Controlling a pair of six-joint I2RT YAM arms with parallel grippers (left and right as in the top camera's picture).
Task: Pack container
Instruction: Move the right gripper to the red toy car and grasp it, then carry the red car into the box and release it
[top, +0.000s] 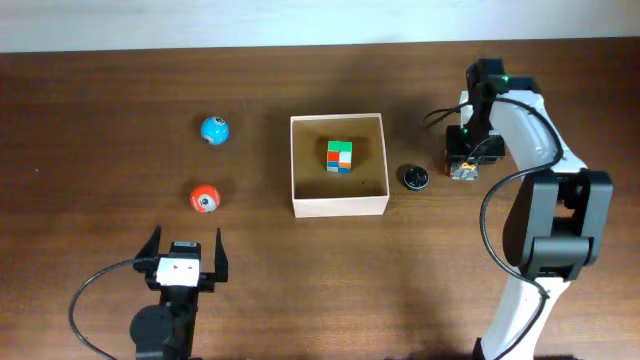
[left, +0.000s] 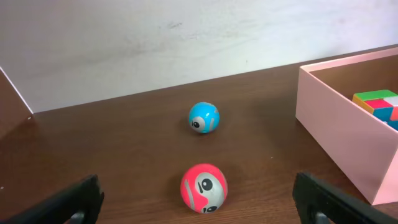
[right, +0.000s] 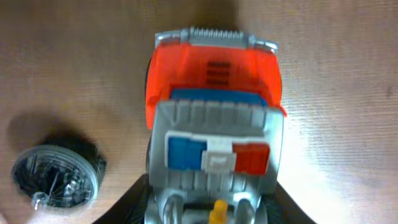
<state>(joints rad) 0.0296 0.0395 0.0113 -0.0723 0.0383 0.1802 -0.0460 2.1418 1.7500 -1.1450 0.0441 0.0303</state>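
The container (top: 338, 206) is a square open-top box with white walls and tan inside, at the table's middle, holding a coloured cube (top: 339, 157). In the left wrist view the container (left: 342, 143) is at the right with the cube (left: 379, 104) inside. My left gripper (top: 185, 250) is open and empty, near the front edge. A red-and-grey ball (left: 204, 188) lies just ahead between its fingers (left: 200, 218), and a blue ball (left: 204, 117) lies farther off. My right gripper (top: 465, 160), right of the container, has its fingers (right: 211, 211) tight against both sides of an orange-and-grey toy truck (right: 214, 99).
The red ball (top: 204, 199) and blue ball (top: 214, 130) lie left of the container. A black round disc-like toy (top: 414, 177) sits between the container and the truck; it also shows in the right wrist view (right: 56, 177). A pale wall runs along the table's far edge.
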